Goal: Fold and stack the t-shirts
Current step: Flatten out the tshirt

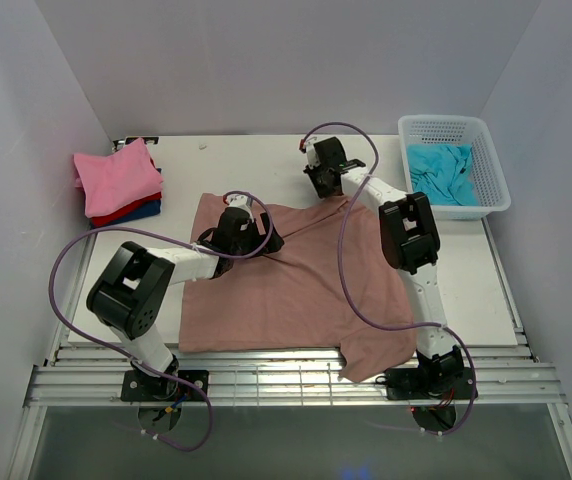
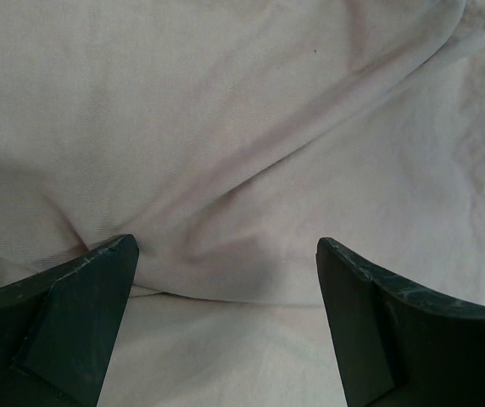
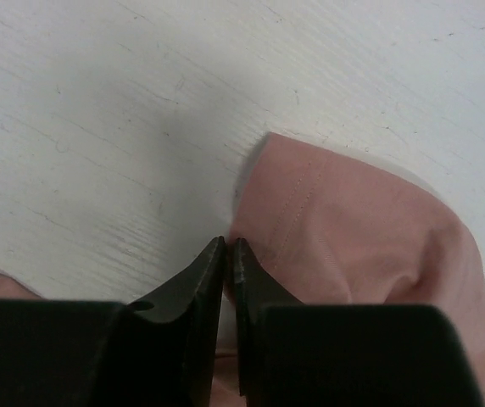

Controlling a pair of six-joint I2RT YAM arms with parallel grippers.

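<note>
Rose-brown t-shirt (image 1: 296, 290) lies spread across the centre of the tabletop (image 1: 466, 290). Left end effector (image 2: 225, 246) stands wide open over the shirt's upper-left part, holding nothing. Right end effector (image 3: 228, 246), at upper centre of the top view, is closed to a slit, pinching the shirt's top corner. Pink t-shirt (image 1: 116, 172) tops a folded stack at upper left. Turquoise t-shirt (image 1: 444, 172) lies in the basket (image 1: 446, 122) at upper right.

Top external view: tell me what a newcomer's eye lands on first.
The large dusty rose-brown cloth t-shirt spread across the middle of the white table, with the right gripper pinched on its far edge and the left gripper open over it. Next, the folded pink, red and blue shirt stack far left, and the turquoise shirt in the white plastic lattice basket far right.
</note>
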